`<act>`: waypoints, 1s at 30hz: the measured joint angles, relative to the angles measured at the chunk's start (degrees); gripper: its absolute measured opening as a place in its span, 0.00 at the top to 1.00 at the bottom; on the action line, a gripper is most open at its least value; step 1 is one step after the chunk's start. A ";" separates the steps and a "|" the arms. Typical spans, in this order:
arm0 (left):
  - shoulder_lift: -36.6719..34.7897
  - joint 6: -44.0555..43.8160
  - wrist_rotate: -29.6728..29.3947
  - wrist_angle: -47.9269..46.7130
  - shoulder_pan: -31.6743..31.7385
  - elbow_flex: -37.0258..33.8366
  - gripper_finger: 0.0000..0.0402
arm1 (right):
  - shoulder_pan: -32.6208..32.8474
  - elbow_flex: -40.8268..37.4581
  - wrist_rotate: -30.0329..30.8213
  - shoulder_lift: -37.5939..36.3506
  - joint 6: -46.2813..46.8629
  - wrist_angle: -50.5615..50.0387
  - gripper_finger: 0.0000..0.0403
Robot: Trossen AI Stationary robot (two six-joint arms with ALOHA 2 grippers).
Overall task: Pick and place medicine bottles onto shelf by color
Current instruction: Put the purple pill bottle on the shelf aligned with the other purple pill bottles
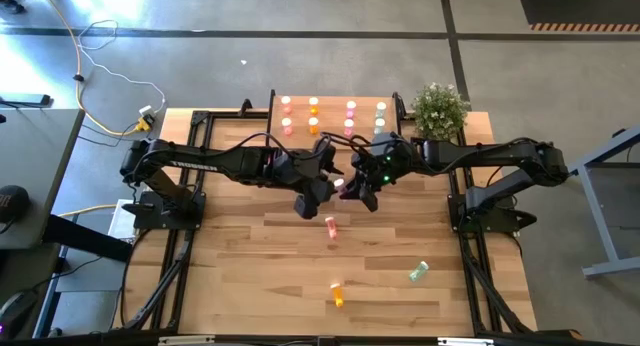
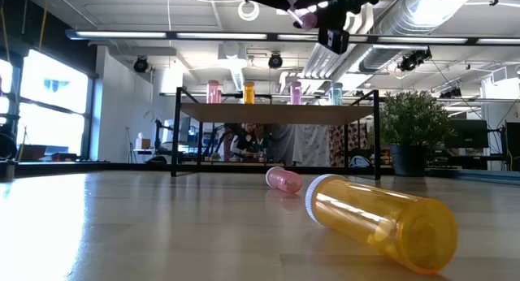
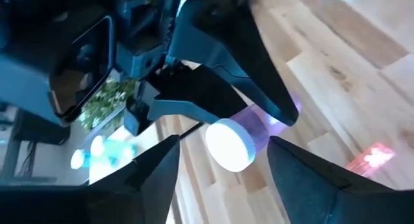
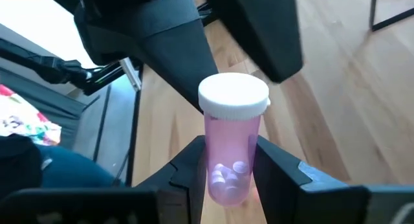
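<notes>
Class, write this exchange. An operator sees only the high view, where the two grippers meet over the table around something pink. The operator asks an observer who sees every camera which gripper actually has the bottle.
Operator: From above, the grippers overlap. Which one holds the pink bottle?
Observer: The right gripper. Its wrist view shows its fingers clamped on the pink bottle below the white cap.
Operator: And the left gripper?
Observer: The left gripper is open. Its wrist view shows one finger on each side of the cap, and it grips nothing.
</notes>
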 joint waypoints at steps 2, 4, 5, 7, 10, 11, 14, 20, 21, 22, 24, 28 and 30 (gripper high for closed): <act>0.00 -0.09 -1.18 0.00 -0.02 0.00 0.42 | -0.07 0.00 0.22 0.02 -0.26 -0.01 0.74; 0.00 -0.11 -1.54 -0.02 -0.04 0.00 0.41 | -0.04 0.00 0.44 0.02 -0.43 -0.02 0.74; 0.00 -0.11 -1.77 -0.11 -0.06 0.00 0.41 | -0.04 0.00 0.56 0.02 -0.43 -0.02 0.74; 0.00 -0.57 -2.71 -0.59 -0.09 0.02 0.41 | -0.04 0.00 1.17 0.02 -0.58 -0.02 0.74; -0.15 -2.39 -3.06 -1.50 -0.04 0.02 0.41 | 0.00 0.00 3.23 0.02 -0.89 -0.02 0.74; -0.37 -2.73 -3.08 -2.13 -0.04 0.02 0.41 | 0.00 0.00 3.66 0.02 -1.15 -0.02 0.74; -0.68 -3.32 -4.15 -2.52 0.02 0.04 0.41 | 0.00 0.00 5.03 -0.02 -1.54 -0.02 0.74; -2.14 -3.69 -6.99 -3.80 0.48 0.07 0.41 | -0.06 0.00 8.61 -1.33 -2.40 -0.01 0.74; -2.55 -4.04 -7.09 -4.43 0.80 0.01 0.41 | -0.07 0.00 9.93 -1.81 -2.55 -0.10 0.74; -2.81 -4.43 -7.31 -4.01 0.93 0.02 0.41 | -0.07 -0.01 11.45 -2.39 -2.69 0.04 0.74; -3.86 -5.58 -7.34 -4.47 1.23 0.05 0.41 | -0.09 -0.02 14.89 -3.80 -3.59 -0.01 0.74; -6.24 -8.30 -7.34 -5.67 2.81 0.04 0.41 | -0.09 -0.02 23.29 -7.66 -6.55 0.85 0.74; -7.31 -9.83 -7.31 -6.78 3.97 0.02 0.41 | -0.09 -0.02 28.92 -9.98 -8.69 0.89 0.74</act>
